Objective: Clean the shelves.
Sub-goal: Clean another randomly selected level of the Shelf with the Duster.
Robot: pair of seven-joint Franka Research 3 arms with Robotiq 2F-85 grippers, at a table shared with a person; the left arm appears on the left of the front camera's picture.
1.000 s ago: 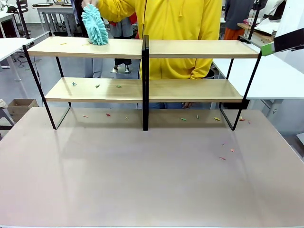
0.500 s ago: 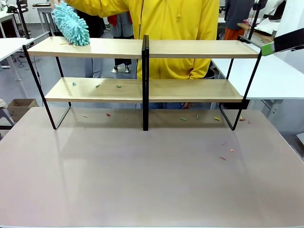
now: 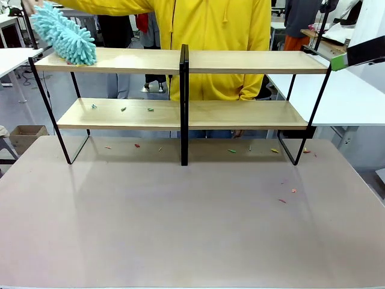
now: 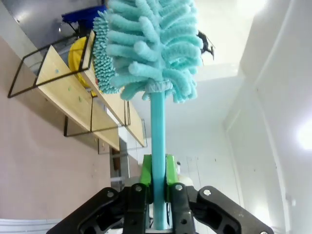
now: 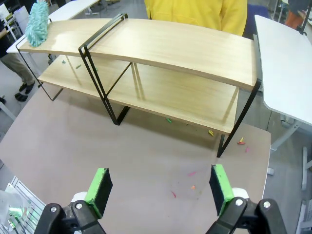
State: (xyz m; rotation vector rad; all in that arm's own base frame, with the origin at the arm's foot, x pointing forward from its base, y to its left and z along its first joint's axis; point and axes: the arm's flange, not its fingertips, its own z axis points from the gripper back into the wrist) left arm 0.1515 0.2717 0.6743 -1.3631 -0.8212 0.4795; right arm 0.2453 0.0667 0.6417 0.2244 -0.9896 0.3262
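Long light-wood shelves (image 3: 252, 61) in a thin black metal frame stand across the far part of the matt grey-brown table (image 3: 180, 229), with a person in a yellow hoodie (image 3: 210, 24) behind. Change over the last second: the fluffy teal microfibre duster (image 3: 63, 37) swept left along the upper board, from near the middle of its left half to the far left end. It now lies over that corner, with the person's hand (image 3: 29, 7) at its top. The upper board looks bare but for scraps at the duster's lower edge, so that pass seems about finished. The lower board is not yet done: small coloured scraps (image 3: 123, 109) sit unchanged on its left half, and loose bits (image 3: 274, 150) lie on the table under and in front of the frame. The left gripper (image 4: 157, 183) is clamped tight on the straight teal handle of a second teal duster (image 4: 151, 44), head up, off the shelves' left end and not touching them. The right gripper (image 5: 159, 190) is spread wide with nothing in it, held up near the shelves' right end and clear of them, same as a second ago. The lower board likely comes next.
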